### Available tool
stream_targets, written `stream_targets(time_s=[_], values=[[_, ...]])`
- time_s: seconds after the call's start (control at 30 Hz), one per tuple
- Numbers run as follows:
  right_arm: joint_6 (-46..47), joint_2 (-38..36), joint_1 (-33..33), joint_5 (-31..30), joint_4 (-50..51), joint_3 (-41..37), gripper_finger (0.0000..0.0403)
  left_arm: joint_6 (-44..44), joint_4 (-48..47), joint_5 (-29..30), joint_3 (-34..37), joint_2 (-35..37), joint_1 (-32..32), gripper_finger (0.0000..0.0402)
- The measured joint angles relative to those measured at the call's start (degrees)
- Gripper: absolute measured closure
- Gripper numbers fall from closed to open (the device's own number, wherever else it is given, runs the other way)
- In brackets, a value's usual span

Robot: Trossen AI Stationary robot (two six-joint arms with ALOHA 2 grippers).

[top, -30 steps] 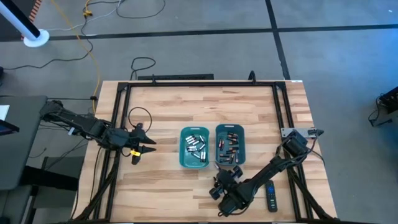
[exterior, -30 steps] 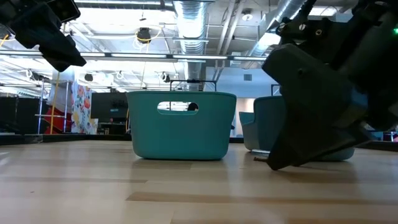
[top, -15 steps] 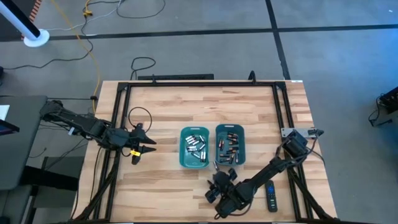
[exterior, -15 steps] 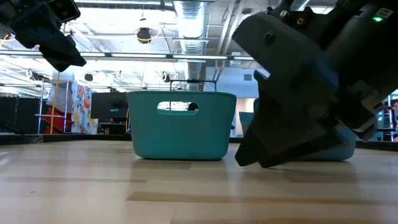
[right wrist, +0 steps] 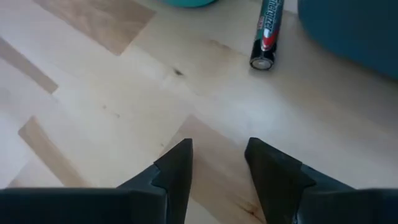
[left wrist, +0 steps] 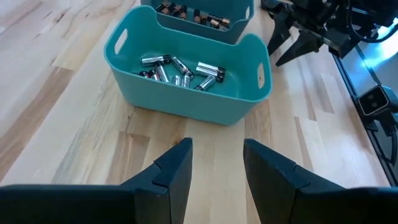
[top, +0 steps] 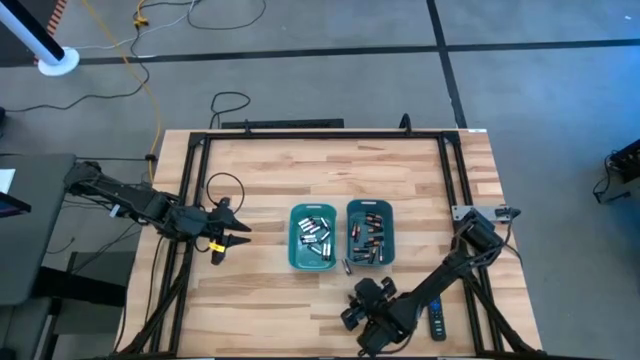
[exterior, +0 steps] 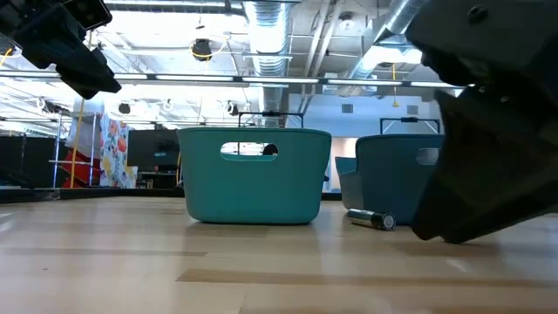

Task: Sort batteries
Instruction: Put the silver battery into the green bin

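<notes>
Two teal bins stand side by side mid-table. The left bin [top: 314, 237] holds silvery batteries [left wrist: 180, 68]. The right bin [top: 371, 233] holds dark batteries with copper-coloured ends [top: 368, 236]. One dark battery [right wrist: 267, 34] lies on its side on the wood, just in front of the bins [top: 347, 266]. My right gripper [top: 356, 298] hovers open on the near side of it, with nothing between its fingers [right wrist: 217, 163]. My left gripper [top: 236, 233] waits open at the table's left, facing the left bin [left wrist: 217, 163].
A black remote control [top: 436, 318] lies near the table's front right, beside my right arm. A black metal frame [top: 320, 135] runs round the tabletop. Bare wood lies between my left gripper and the bins, and along the far half.
My right gripper swung a little toward the table's left, then drew back toward the near right and rolled about its own axis. In the low view, the battery on the wood now shows clear of it. The left arm kept still.
</notes>
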State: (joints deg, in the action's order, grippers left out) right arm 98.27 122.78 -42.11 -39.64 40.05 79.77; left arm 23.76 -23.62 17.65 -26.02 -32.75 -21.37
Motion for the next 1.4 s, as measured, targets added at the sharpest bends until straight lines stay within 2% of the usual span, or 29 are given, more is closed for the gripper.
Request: stream_targets(time_s=[0.17,0.37,0.83,1.13,1.4], values=[[-8.5,0.0,2.9,-0.2,-2.4,0.0,0.0227,-0.6,0.0,0.0,0.0,0.0,0.0,0.0264],[-12.9,0.2,6.4,-0.9,-3.0,-0.2,0.0227,-0.6,0.0,0.0,0.0,0.0,0.0,0.0264],[-15.7,0.2,11.8,-1.2,-3.7,-0.4,0.0227,-0.6,0.0,0.0,0.0,0.0,0.0,0.0264],[-15.9,0.3,9.1,-0.7,-2.5,1.3,0.0227,-0.6,0.0,0.0,0.0,0.0,0.0,0.0264],[-15.0,-4.2,5.3,-0.6,9.1,5.8,0.0228,-0.6,0.3,0.0,0.0,0.0,0.0,0.0264]])
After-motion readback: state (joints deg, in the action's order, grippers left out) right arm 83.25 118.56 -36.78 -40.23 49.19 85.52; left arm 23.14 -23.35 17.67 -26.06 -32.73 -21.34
